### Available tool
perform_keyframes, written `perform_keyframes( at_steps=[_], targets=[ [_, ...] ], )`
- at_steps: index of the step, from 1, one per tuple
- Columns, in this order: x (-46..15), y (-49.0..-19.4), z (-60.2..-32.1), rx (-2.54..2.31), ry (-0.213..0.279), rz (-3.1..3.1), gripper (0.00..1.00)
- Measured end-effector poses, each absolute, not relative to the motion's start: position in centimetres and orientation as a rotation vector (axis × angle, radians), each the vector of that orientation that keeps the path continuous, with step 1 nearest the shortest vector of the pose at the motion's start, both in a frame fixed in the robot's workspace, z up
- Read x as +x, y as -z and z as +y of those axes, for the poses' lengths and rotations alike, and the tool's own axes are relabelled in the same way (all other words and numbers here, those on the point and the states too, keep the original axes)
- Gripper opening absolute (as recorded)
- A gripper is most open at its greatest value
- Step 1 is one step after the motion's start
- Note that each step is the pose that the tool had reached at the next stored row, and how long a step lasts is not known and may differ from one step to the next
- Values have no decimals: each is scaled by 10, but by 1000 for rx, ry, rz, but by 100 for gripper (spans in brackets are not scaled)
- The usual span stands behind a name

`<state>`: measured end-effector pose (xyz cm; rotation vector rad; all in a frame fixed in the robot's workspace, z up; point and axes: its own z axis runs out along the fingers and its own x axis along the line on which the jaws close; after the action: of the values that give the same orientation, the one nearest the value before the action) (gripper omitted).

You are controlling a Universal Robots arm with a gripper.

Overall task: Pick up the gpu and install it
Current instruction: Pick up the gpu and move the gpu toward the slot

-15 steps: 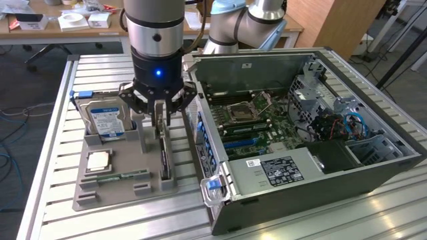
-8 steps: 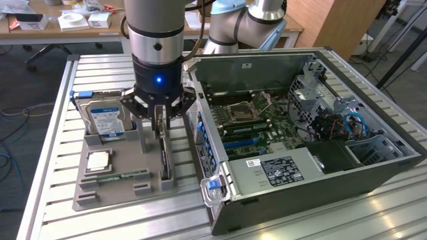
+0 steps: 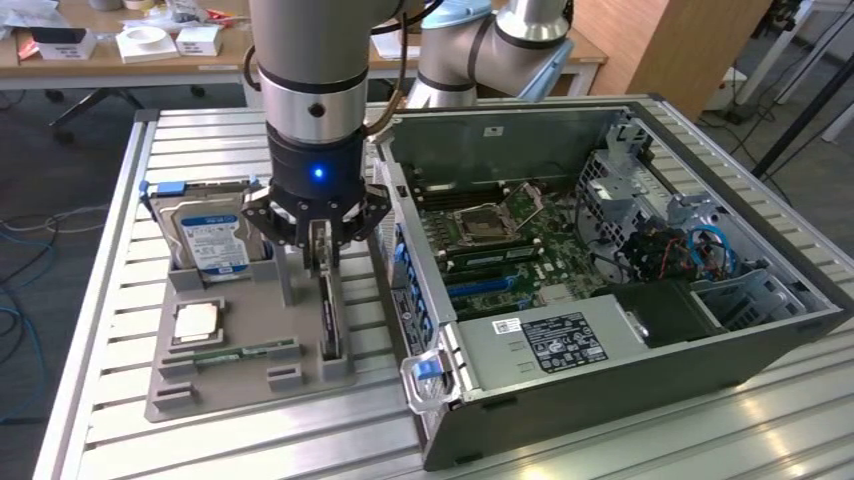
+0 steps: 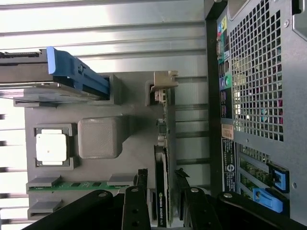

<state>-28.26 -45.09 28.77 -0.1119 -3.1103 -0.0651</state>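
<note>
One gpu (image 3: 331, 320) upright in one grey tray (image 3: 214, 385), one open gripper (image 3: 320, 246) astride it, ungrasped

Silver-grey arm (image 3: 314, 50), black wrist (image 3: 296, 150) w/ blue LED (image 3: 318, 174), black gripper (image 3: 322, 245).

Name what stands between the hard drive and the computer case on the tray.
The gpu, standing on edge in its slot of the tray, with the open gripper straddling one end. The exterior view shows this.
</note>
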Motion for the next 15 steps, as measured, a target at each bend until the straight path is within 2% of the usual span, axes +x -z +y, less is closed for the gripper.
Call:
perform_keyframes(
  at_steps=[9, 10, 15],
  targets=[
    [-283, -288, -451, -112, 65, -3110, 36],
    [-283, -288, -451, -112, 65, -3110, 43],
    [-283, -284, -451, -112, 65, -3110, 43]
  ],
)
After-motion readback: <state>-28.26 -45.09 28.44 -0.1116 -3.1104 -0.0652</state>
